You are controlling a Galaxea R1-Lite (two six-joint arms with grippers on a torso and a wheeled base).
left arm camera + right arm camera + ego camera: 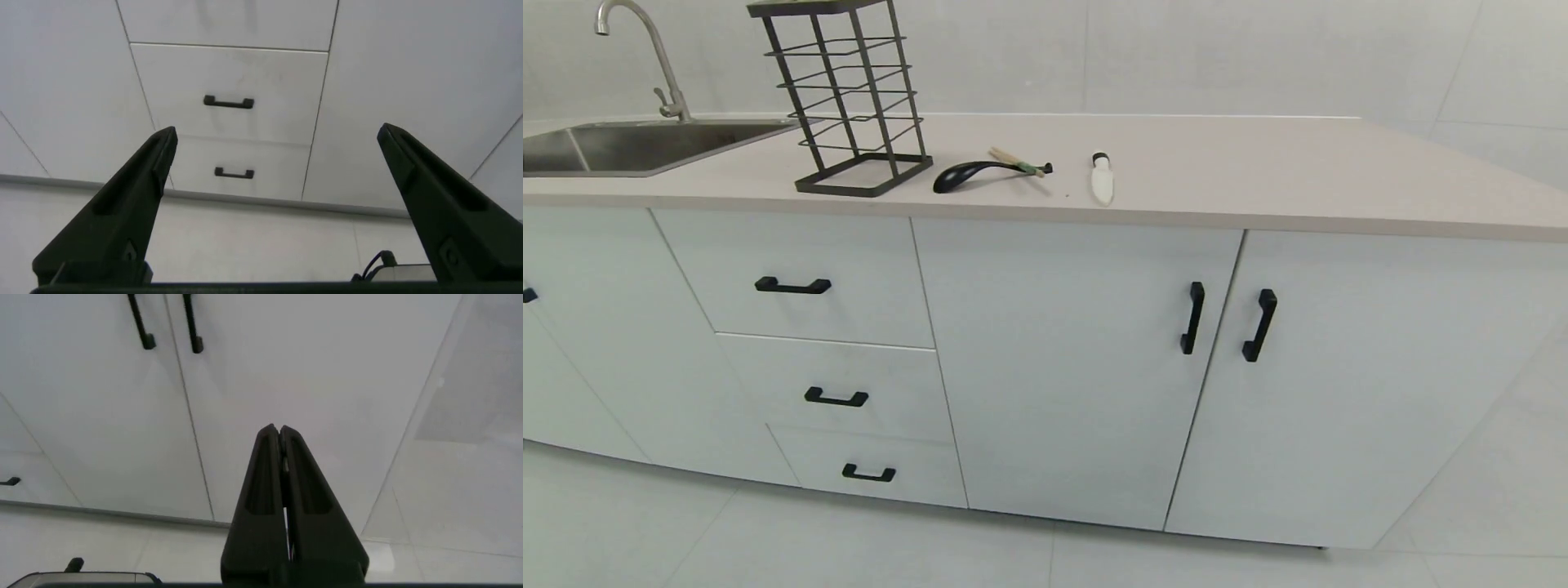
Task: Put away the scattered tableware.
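Observation:
On the counter point(1258, 163) lie a black spoon point(968, 173), a pair of wooden chopsticks point(1017, 162) crossing its handle, and a white knife with a black end point(1102, 180) just to their right. A black wire rack point(849, 98) stands upright left of them. My left gripper point(278, 143) is open, held low in front of the lower drawers point(237, 106), nothing between its fingers. My right gripper point(280, 433) is shut on nothing, low before the cabinet doors point(270, 384).
A steel sink point(629, 145) with a curved tap point(645, 49) sits at the counter's left end. Below are three drawers point(800, 282) with black handles and cabinet doors point(1225, 327) with vertical handles. Tiled floor point(849, 547) lies in front.

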